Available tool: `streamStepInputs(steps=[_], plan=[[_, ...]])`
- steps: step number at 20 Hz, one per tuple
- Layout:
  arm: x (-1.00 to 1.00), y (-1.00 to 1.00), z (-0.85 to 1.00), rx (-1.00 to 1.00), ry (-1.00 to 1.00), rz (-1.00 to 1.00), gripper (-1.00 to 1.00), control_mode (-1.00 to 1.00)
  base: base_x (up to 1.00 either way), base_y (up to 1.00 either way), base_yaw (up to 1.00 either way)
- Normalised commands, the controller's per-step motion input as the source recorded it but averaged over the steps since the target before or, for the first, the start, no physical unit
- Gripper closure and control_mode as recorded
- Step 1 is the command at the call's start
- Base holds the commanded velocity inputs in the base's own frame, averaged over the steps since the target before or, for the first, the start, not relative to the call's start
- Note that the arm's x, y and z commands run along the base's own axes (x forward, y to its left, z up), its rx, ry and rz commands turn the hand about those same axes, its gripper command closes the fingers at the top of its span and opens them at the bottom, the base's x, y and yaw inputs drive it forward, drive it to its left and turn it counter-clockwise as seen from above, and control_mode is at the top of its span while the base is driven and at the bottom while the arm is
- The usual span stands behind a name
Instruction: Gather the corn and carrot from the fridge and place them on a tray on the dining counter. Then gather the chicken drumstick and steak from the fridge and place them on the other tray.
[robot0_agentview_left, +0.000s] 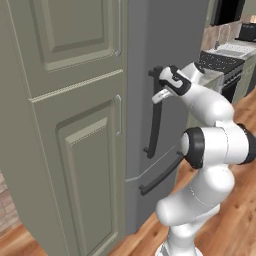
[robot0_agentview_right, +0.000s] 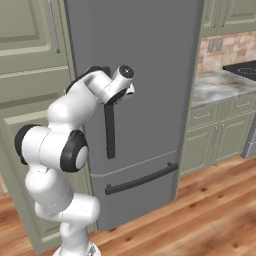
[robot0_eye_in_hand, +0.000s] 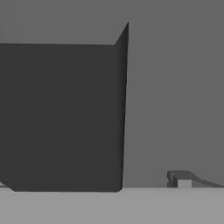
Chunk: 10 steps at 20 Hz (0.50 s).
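From the left base view my claw (robot0_agentview_left: 159, 86) sits at the fridge (robot0_agentview_left: 165, 75) door's vertical handle (robot0_agentview_left: 155, 125). Right base view: fridge shut, food hidden. Hand view: handle at 9 o'clock, jaws wide, holding nothing.

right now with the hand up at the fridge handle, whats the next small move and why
Probably close the gripper on the upright fridge handle. The fridge door is still shut, the jaws stand open at the top of that handle, and in the hand view the dark bar looms very close. Nothing inside can be reached until the door is pulled open.
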Motion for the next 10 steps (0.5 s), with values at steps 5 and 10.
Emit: streamStepInputs(steps=[5,10], plan=[[0.26,0.13,-0.06,0.03,-0.01,0.08,1.0,-1.0,0.0,0.0,0.0],[0.26,0.45,-0.14,0.09,-0.08,0.09,1.0,-1.0,0.0,0.0,0.0]])
